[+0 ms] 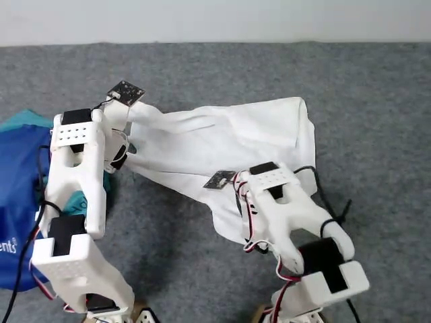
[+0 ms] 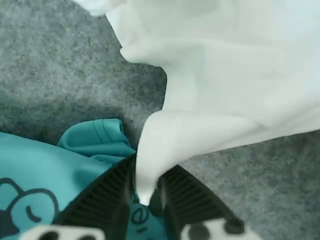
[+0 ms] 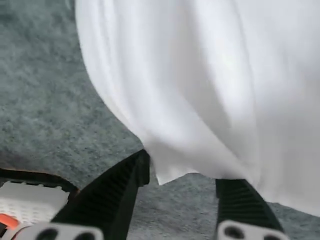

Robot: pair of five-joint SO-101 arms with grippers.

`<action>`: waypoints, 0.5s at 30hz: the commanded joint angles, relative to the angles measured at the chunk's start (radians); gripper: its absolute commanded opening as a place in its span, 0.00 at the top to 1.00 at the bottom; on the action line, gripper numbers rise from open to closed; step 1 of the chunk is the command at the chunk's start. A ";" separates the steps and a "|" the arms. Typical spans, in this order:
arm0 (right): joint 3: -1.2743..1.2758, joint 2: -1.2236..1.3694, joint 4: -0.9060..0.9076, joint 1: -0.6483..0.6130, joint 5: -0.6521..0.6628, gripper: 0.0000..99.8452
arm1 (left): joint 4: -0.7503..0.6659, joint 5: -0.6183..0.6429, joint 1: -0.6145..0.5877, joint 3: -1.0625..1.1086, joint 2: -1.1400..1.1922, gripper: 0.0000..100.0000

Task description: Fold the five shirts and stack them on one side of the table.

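Nearest, at 7 o'clock in the high view: the left arm (image 1: 74,202), white, based at the near edge of the grey worktop (image 1: 377,101) and stretched toward 10 o'clock. Beside it, at 5 o'clock: the right arm (image 1: 296,222), also white, angled in toward the middle.

A little farther, at 9 o'clock: a blue shirt (image 1: 17,195) bunched against the worktop's edge, partly under the left arm. Just past its far end, and again close beside the arm: a teal shirt (image 1: 27,120). From the left wrist, the same teal shirt (image 2: 30,170) with a dark print, lying directly below the left jaws.

Between the left jaws: a narrow fold of the white shirt (image 2: 145,175), pinched tight and lifted clear of the grey surface. At the right jaws: spread wide apart, one on either side of the white shirt's hem (image 3: 170,165), not closed on it.

Farther on, across the middle: the white shirt (image 1: 222,141), unfolded and rumpled, running from the left jaws at 10 o'clock over to 2 o'clock. At 6 o'clock of its spread: one loose part trailing back under the right arm. Touching neither the blue nor the teal shirt, as far as can be told.

Beyond that, at 12 o'clock: a band of grey worktop, then a pale wall (image 1: 215,20).
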 commanded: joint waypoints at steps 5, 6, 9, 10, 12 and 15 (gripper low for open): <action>-0.023 0.079 -0.028 -0.099 -0.002 0.93 | 0.006 0.011 -0.005 -0.036 -0.008 0.99; -0.023 0.079 -0.028 -0.096 -0.002 0.95 | 0.006 0.011 -0.005 -0.036 -0.008 0.99; -0.023 0.077 -0.027 -0.093 -0.002 0.99 | 0.008 0.011 -0.005 -0.036 -0.008 0.99; -0.023 0.074 -0.022 -0.093 0.000 0.99 | 0.008 0.011 -0.005 -0.036 -0.008 0.99; -0.023 0.050 -0.007 -0.093 0.003 0.99 | 0.009 0.011 -0.005 -0.036 -0.008 0.99; -0.023 -0.053 0.036 -0.082 0.005 0.99 | 0.029 0.009 -0.003 -0.038 -0.017 0.99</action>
